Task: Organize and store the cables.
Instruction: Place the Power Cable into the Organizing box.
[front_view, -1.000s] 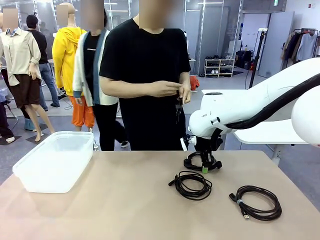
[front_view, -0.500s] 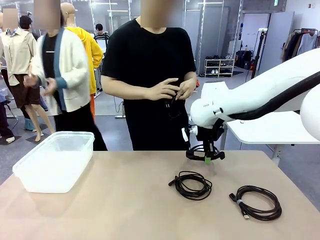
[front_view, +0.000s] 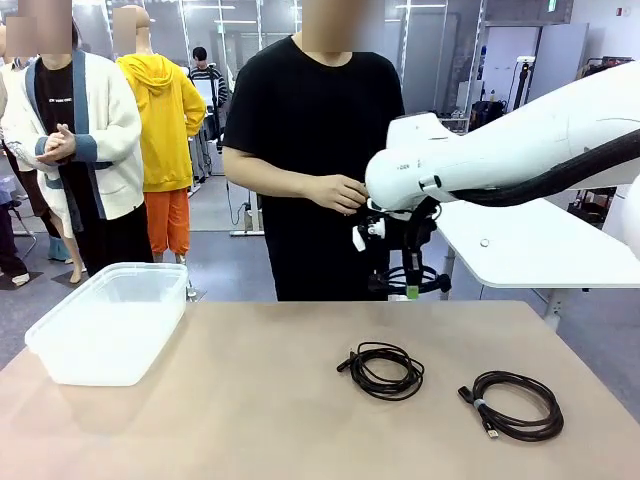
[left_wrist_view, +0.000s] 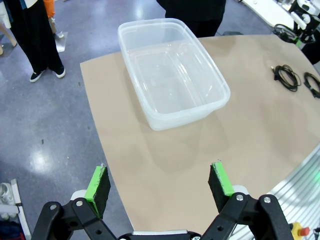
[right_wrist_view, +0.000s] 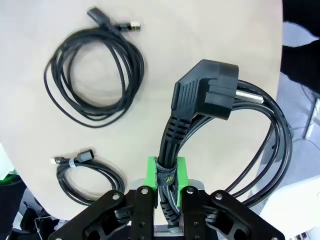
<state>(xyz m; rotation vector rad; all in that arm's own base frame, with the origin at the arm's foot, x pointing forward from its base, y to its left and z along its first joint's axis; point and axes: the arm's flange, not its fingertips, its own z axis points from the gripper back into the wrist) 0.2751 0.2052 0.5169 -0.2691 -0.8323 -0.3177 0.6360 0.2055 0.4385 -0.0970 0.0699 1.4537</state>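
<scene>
My right gripper (front_view: 410, 290) is clamped on the plug cable (right_wrist_view: 205, 92) at its tie, holding it in the air over the table's (front_view: 250, 420) far edge. The middle cable (front_view: 383, 368) lies mid-table, the right cable (front_view: 515, 403) toward the near right corner. My left gripper (left_wrist_view: 159, 175) stands wide and empty, looking down on the bin (left_wrist_view: 187, 112) at the left edge.

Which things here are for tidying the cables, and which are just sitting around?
For the job: plug cable held in the shut right gripper; middle coil and right coil on the table; probably the clear tub, for storing them.
Just around: white side table; bystander in a white cardigan.
</scene>
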